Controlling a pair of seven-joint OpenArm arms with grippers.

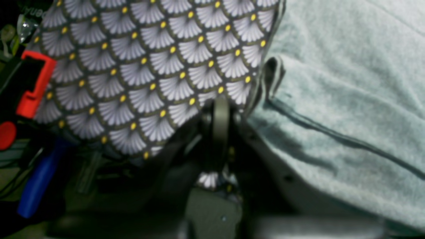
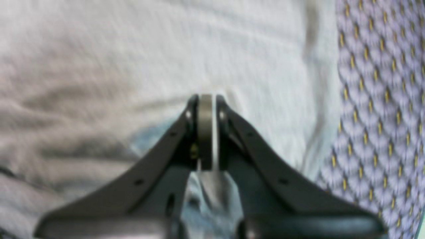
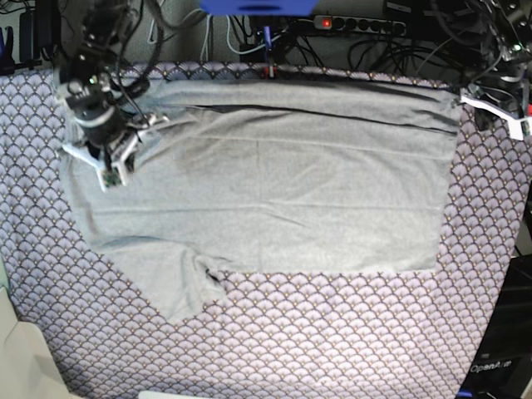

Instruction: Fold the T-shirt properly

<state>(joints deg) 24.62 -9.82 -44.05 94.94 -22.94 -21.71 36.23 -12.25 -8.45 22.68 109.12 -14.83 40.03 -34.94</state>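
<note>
Overhead, the large light heather-grey knit T-shirt (image 3: 274,191) lies spread across the middle of my table, which is covered by a purple cloth with a fan-scale pattern and small yellow dots (image 3: 332,332). The shirt is folded into a wide rectangle, with one short sleeve (image 3: 179,283) sticking out at the near edge toward the overhead picture's left. My right pincer (image 3: 110,176) is at that picture's upper left, well above the shirt's left margin; in its own wrist view the two dark fingers are clenched together, tips (image 2: 206,99) over the grey fabric (image 2: 132,49), and a sliver of pale fabric shows behind them, though I cannot tell whether any cloth is pinched. My left pincer (image 3: 525,133) sits at the far right edge of the overhead picture, just beyond the shirt's corner. Its wrist view is blurred, but the fingers (image 1: 220,113) look clenched, hanging above the patterned cloth (image 1: 149,66) right beside the shirt's hemmed edge (image 1: 348,99), grasping nothing.
</note>
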